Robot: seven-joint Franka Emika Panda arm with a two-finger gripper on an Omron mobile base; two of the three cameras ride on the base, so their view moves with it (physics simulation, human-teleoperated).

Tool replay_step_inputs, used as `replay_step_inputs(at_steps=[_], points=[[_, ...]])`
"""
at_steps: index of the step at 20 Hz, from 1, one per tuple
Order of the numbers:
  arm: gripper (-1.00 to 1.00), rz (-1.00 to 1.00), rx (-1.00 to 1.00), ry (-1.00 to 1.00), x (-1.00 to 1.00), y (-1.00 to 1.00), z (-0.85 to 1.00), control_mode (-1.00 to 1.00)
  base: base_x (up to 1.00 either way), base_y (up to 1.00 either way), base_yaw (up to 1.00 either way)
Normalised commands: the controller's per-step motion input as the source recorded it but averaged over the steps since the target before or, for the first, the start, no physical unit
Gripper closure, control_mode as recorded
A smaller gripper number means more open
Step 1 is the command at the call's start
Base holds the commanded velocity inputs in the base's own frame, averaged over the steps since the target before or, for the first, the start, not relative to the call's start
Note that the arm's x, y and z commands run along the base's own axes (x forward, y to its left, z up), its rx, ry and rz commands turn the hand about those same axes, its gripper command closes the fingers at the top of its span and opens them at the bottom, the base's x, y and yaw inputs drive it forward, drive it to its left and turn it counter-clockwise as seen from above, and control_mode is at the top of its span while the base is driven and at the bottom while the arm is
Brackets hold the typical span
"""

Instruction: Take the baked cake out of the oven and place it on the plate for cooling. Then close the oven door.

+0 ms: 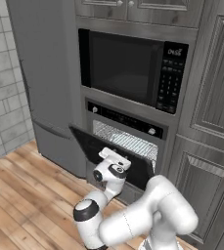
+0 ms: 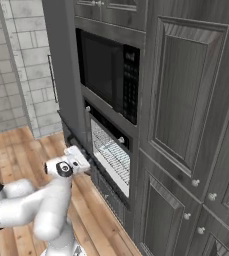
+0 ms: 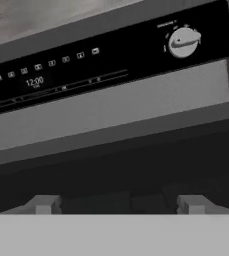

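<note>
My views are evenly, softly lit, without glare or hard shadows. Everything renders slightly blurred; the oven [image 3: 111, 145] mouth below its strip is brightly lit.

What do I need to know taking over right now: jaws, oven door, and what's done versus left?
Gripper: jaws open, holding nothing, close to the oven door and facing the control strip.
Oven: the door is dropped partway and tilted, with the wire rack showing behind it.
Done: door partly shut.
Left: shut the door.
</note>
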Motion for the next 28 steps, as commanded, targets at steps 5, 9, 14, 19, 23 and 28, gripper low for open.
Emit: replay_step_inputs(at_steps=[5,9,14,19,23,28], points=[[-1.0,-0.15,-0.33,0.0,0.63,-0.28,-0.58,-1.0,0.0,0.0,0.0],[-1.0,-0.12,-0.38,0.0,0.67,-0.22,-0.66,-1.0,0.0,0.0,0.0],[-1.0,-0.1,-0.47,0.15,0.7,-0.12,-0.65,-1.0,0.0,0.0,0.0],[-1.0,-0.05,-0.46,0.34,0.66,-0.04,-0.62,-1.0,0.0,0.0,0.0],[-1.0,-0.02,-0.45,0.45,0.48,0.0,-0.62,-1.0,0.0,0.0,0.0],[-1.0,-0.05,-0.44,0.45,0.37,0.07,-0.65,-1.0,0.0,0.0,0.0]])
